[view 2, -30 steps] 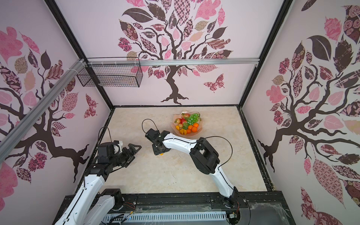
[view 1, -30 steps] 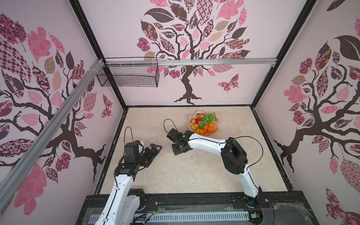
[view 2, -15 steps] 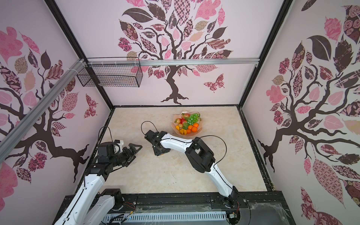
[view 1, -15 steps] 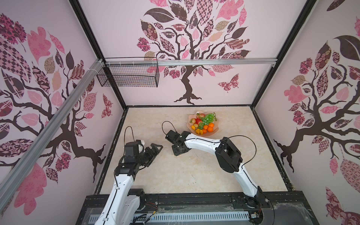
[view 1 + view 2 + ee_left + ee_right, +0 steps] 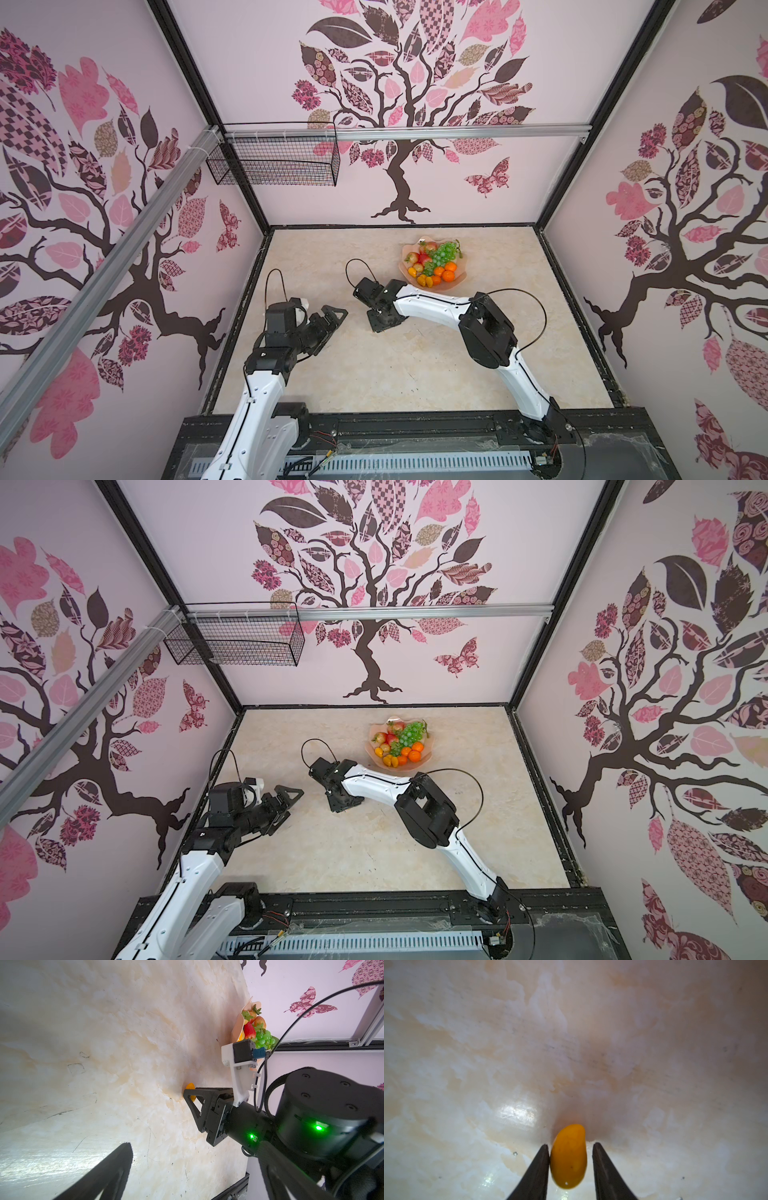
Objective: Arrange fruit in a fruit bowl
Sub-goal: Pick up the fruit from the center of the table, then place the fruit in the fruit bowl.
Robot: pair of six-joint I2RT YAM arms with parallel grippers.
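Small yellow-orange oval toy tomato [image 5: 568, 1157]: on cream marbled tabletop [image 5: 508, 1043], apart from fruit-filled translucent peach-pink scalloped bowl [image 5: 456, 279]. Flanked by right gripper [image 5: 570, 1145], partly spread, one finger [image 5: 537, 1163] touching, other seemingly just clear. Left gripper [image 5: 334, 326] spread, holding nothing.

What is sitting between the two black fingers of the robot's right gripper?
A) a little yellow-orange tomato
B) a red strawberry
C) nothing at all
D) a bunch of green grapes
A. In the right wrist view the yellow-orange tomato lies on the table between the fingers of the right gripper. The strawberries and grapes sit in the fruit bowl.
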